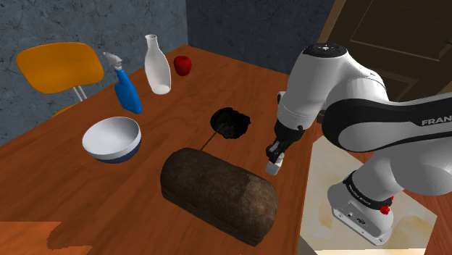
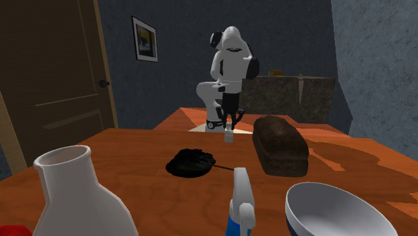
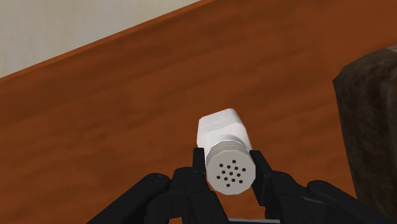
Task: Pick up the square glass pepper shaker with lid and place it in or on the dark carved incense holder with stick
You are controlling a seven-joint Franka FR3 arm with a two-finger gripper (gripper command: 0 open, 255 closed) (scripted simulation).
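The arm bends down from its stand, wrist aimed at the near edge of the table [image 1: 65, 166]. The claw [image 3: 230, 170] is nearly closed, clasping the white pepper shaker [image 3: 222, 130] by its perforated lid. Farther on lies a dark loaf [image 1: 217, 194], then the black incense holder [image 1: 230, 122], well apart from the shaker.

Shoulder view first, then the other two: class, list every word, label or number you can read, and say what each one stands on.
"FRAN": on the white arm; the word is cut off by the picture's edge.
Framed picture on the wall: too small to tell whether it has writing.
Pepper shaker clasped in the gripper: no writing, only holes in its lid.
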